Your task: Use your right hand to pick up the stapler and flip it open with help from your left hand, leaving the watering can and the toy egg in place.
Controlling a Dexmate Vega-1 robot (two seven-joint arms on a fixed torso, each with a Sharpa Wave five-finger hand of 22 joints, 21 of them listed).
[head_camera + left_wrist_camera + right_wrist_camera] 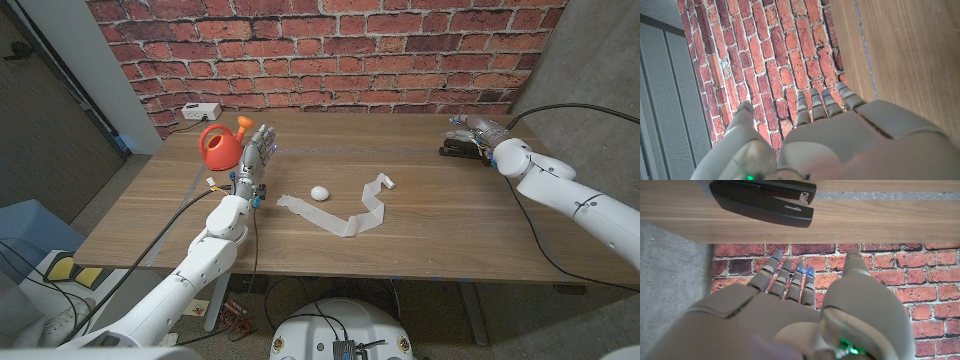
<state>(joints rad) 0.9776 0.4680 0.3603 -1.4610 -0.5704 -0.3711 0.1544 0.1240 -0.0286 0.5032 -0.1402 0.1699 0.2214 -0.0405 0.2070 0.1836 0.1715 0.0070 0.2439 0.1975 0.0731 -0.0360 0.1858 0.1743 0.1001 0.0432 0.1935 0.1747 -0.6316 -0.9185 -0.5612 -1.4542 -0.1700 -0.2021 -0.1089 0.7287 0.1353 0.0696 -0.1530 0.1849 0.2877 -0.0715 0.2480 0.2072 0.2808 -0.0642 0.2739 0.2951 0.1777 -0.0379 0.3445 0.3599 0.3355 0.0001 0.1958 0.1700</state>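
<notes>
The stapler point(461, 150) lies closed on the wooden table point(420, 235) at its far right corner, close to the brick wall point(330, 50). The right hand point(484, 131) sits directly at the stapler; in the head view the 2 overlap, and whether they touch cannot be told from that distance. The right wrist view resolves this: the black stapler point(765, 200) lies flat on the wood, and the right hand point(805, 310) is apart from it, fingers point(790, 277) extended and slightly spread, holding nothing. That view also shows a printed label on the stapler's side, too small to read.

The left hand point(256, 160) is raised over the left part of the table, fingers extended level and empty. The left wrist view confirms this: the left hand point(840, 140) points its straight fingers point(812, 107) toward the brick wall with nothing between them.

The head view alone shows the other items. The orange watering can point(220, 145) stands just beside the left hand, on its far left side. The white toy egg point(319, 192) lies near the table centre, well apart from the stapler. A white paper strip point(345, 215) bends around the egg. A white power strip point(200, 112) lies at the far left edge by the wall.
</notes>
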